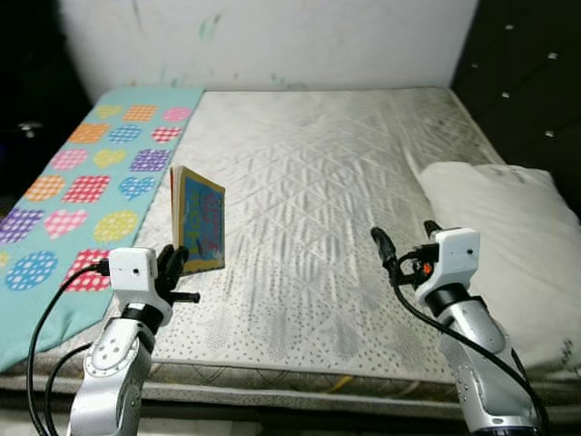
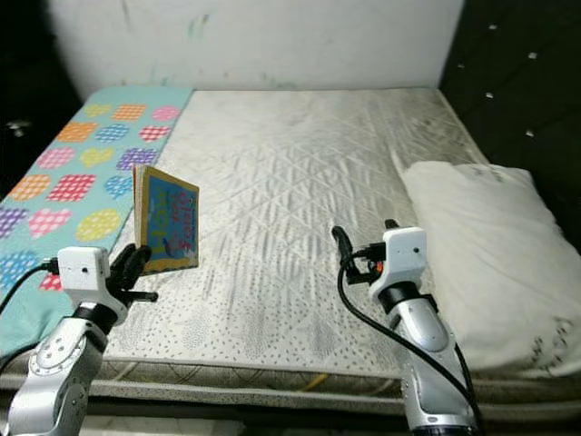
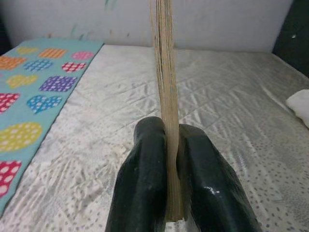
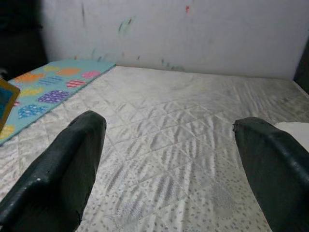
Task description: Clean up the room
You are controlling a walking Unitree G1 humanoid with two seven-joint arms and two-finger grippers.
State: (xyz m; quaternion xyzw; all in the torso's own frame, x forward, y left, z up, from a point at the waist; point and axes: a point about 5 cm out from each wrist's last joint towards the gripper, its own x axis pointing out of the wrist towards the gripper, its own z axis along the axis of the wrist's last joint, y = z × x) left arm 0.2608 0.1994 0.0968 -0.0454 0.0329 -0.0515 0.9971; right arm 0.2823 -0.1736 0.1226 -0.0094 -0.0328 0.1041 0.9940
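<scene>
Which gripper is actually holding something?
The left gripper: its black fingers are shut on the thin blue picture book, held upright on edge above the mattress. The right gripper is open, holding nothing.

book cover with coloured lettering, too blurred to read, no other text

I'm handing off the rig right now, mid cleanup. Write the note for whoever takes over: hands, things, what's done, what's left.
Left hand: shut on the lower edge of the book, holding it upright above the mattress, near the heart-patterned blanket.
Right hand: open, holding nothing, hovering over the mattress beside the white pillow.
Done: book is grasped and lifted.
Left: carry the book to wherever it belongs; no shelf or bin is in sight. Blanket and pillow still lie on the bed.
</scene>
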